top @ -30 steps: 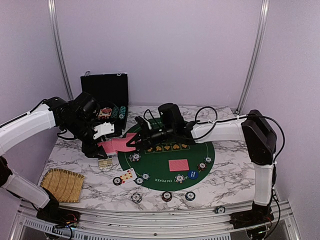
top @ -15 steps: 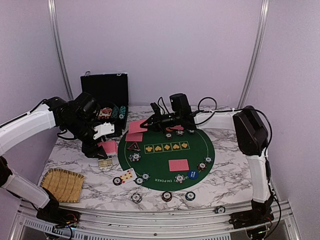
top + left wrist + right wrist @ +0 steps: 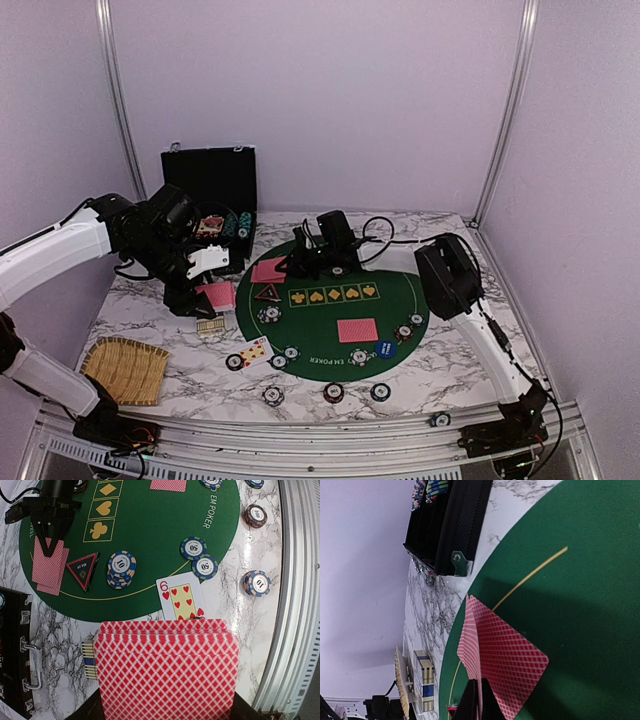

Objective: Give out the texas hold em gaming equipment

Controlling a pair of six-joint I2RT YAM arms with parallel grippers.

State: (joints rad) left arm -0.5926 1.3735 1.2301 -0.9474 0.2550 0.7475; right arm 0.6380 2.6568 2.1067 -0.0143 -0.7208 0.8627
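My left gripper (image 3: 203, 292) is shut on a deck of red-backed playing cards (image 3: 165, 670), held above the table left of the green poker mat (image 3: 330, 312). My right gripper (image 3: 480, 696) is shut on the edge of a red-backed card (image 3: 470, 640), tilted over another card (image 3: 512, 667) lying flat on the mat's far left part. A dark triangular button (image 3: 83, 570) and a stack of chips (image 3: 121, 567) lie beside them. A face-up six of hearts (image 3: 180, 597) rests at the mat's near left edge.
The open black chip case (image 3: 210, 185) stands at the back left. A woven straw mat (image 3: 125, 368) lies front left. A card pair (image 3: 357, 330), a blue button (image 3: 384, 348) and chips (image 3: 333, 392) sit on and around the mat. A striped chip roll (image 3: 210, 325) lies under the deck.
My right gripper drew a red-backed card away from the deck, swung it back over the mat and lowered it onto the mat's far left part. The left arm stayed still.
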